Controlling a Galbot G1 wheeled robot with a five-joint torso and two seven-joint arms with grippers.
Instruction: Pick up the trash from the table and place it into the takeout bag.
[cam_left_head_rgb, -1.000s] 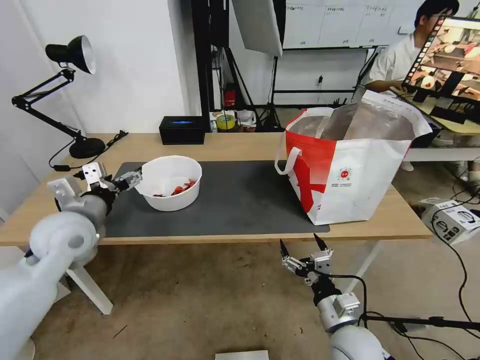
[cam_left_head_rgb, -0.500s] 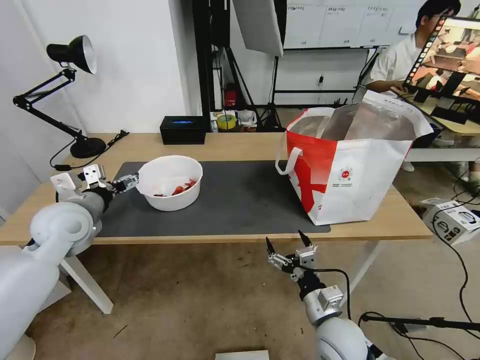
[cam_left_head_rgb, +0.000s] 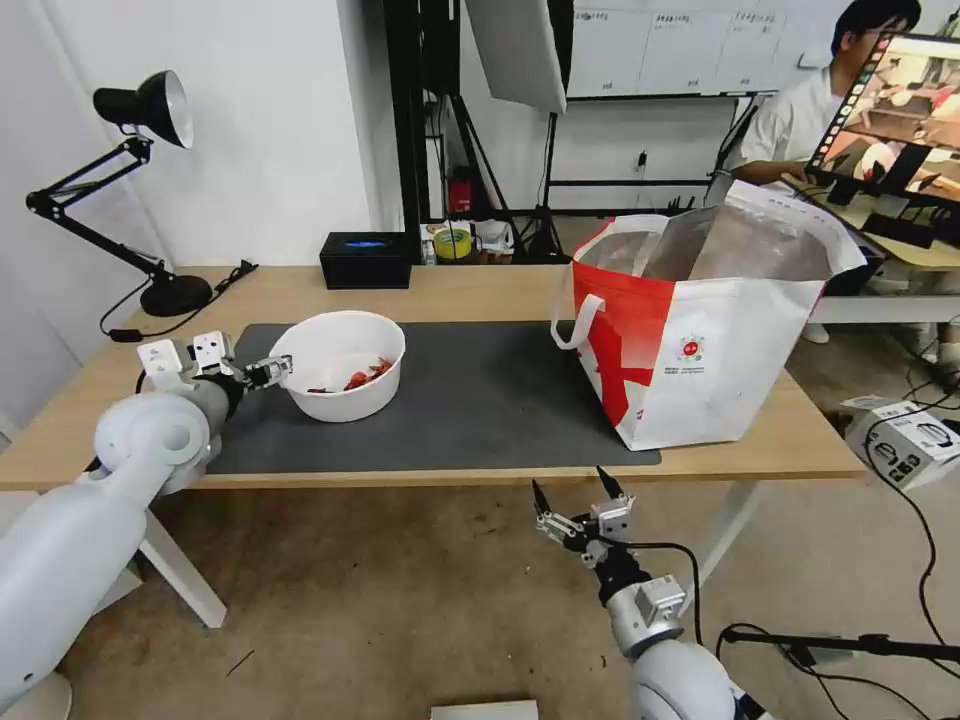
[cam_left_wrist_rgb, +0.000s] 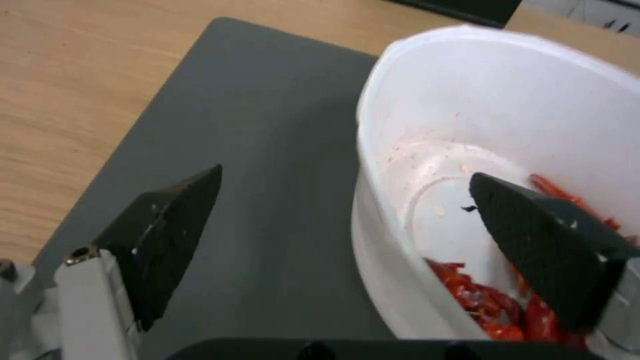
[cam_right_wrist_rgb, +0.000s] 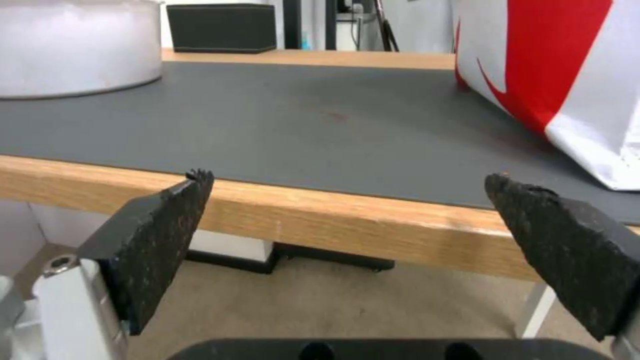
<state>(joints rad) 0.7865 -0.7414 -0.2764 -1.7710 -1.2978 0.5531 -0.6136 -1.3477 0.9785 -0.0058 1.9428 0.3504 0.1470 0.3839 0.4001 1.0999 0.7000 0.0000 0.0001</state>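
Note:
The trash in sight is a white round bowl (cam_left_head_rgb: 338, 365) with red scraps (cam_left_head_rgb: 365, 376), standing on the left part of the dark grey mat (cam_left_head_rgb: 480, 400) on the light-wood table (cam_left_head_rgb: 480, 285). My left gripper (cam_left_head_rgb: 274, 371) is open at the bowl's left rim. In the left wrist view the gripper (cam_left_wrist_rgb: 345, 175) straddles the bowl (cam_left_wrist_rgb: 507, 100) wall, one finger inside above the scraps (cam_left_wrist_rgb: 493, 310) and one outside over the mat. The takeout bag (cam_left_head_rgb: 700, 340) stands open at the table's right. My right gripper (cam_left_head_rgb: 572, 490) hangs open below the table's front edge (cam_right_wrist_rgb: 333, 215).
A black desk lamp (cam_left_head_rgb: 150, 110) stands at the table's back left and a black box (cam_left_head_rgb: 365, 260) at the back edge behind the bowl. A cardboard box (cam_left_head_rgb: 905, 440) and cables lie on the floor to the right.
My left arm has swung in and its gripper has closed in on the bowl's left rim. The right gripper has drifted a little left below the table edge. Bowl and bag have not moved.

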